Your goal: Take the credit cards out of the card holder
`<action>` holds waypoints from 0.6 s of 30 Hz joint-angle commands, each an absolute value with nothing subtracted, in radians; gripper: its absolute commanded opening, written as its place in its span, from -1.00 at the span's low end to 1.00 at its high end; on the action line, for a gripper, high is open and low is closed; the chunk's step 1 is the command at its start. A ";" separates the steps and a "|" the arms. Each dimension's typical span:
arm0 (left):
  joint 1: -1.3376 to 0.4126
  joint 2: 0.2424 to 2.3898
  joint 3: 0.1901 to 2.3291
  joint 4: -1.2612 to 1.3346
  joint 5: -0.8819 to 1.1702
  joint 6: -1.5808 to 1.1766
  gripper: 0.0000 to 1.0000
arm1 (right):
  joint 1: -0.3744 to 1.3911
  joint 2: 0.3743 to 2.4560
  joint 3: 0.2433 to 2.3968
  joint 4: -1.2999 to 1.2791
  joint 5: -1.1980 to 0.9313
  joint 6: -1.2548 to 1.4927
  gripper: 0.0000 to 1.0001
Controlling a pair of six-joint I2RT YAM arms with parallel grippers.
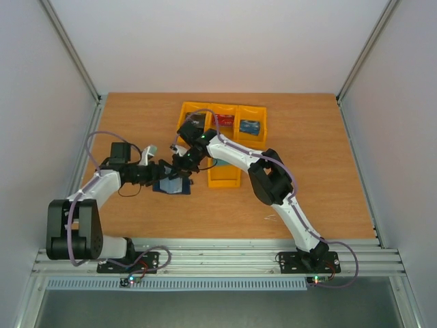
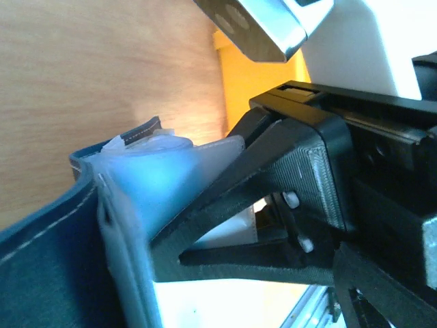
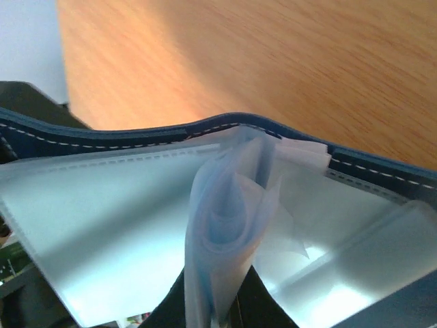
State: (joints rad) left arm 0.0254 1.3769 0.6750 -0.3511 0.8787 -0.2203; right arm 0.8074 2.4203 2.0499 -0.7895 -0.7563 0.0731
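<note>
The card holder (image 1: 174, 186) lies open on the table, its navy cover (image 3: 102, 131) underneath and its pale clear sleeves (image 3: 102, 219) facing up. My right gripper (image 1: 181, 162) reaches down into it from behind. It is shut on a curled bunch of clear sleeves (image 3: 229, 225), with dark fingers (image 3: 171, 301) on both sides of the bunch. My left gripper (image 1: 161, 172) is at the holder's left edge; the left wrist view shows the navy cover (image 2: 41, 273), the sleeves (image 2: 157, 178) and the right gripper's black finger (image 2: 273, 171), but not its own fingertips. No credit cards show.
Three yellow bins stand side by side behind the holder (image 1: 193, 109), one holding a red item (image 1: 223, 120) and one a blue item (image 1: 249, 126). Another yellow bin (image 1: 224, 179) sits just right of the holder, under the right arm. White walls enclose the table.
</note>
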 commanded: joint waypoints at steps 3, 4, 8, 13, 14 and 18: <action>0.021 1.320 0.806 -0.479 0.974 -0.220 0.76 | 0.802 2.299 2.031 -0.668 -0.839 0.128 -0.98; 0.023 1.315 0.824 -0.523 0.946 -0.204 0.63 | 0.800 2.294 2.031 -0.671 -0.838 0.131 -0.98; 0.032 1.300 0.864 -0.652 0.880 -0.132 -0.02 | 0.793 2.255 2.006 -0.669 -0.819 0.135 -0.98; 0.057 1.258 0.906 -0.697 0.921 -0.128 -0.55 | 0.783 2.208 1.989 -0.687 -0.783 0.121 -0.98; 0.065 1.251 0.915 -0.704 0.922 -0.131 -0.63 | 0.781 2.203 1.987 -0.689 -0.780 0.119 -0.97; 0.093 1.231 0.939 -0.751 0.936 -0.121 -0.93 | 0.775 2.180 1.990 -0.719 -0.755 0.095 -0.98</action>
